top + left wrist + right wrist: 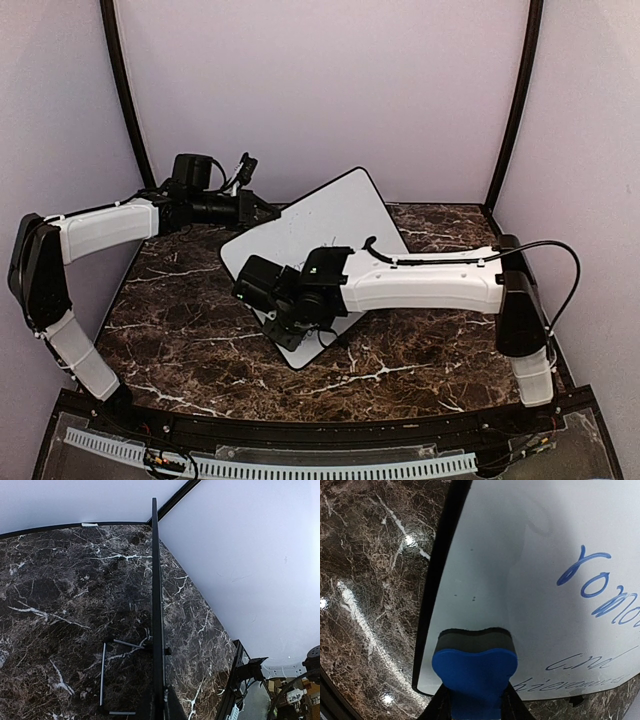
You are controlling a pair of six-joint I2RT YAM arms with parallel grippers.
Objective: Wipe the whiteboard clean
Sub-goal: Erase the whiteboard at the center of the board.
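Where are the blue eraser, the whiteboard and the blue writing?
blue eraser point(475, 672): right wrist view, middle of its blue top.
whiteboard point(335, 215): top view, bare white face.
blue writing point(581, 562): right wrist view, first big letter.

The whiteboard point(330, 220) is a white rectangle with rounded corners and a thin black frame. It stands tilted over the middle of the desk point(180, 330), one corner reaching toward 1 o'clock. Blue handwriting point(600, 590) remains at 3 and 5 o'clock in the right wrist view. The rest is wiped, with faint specks.
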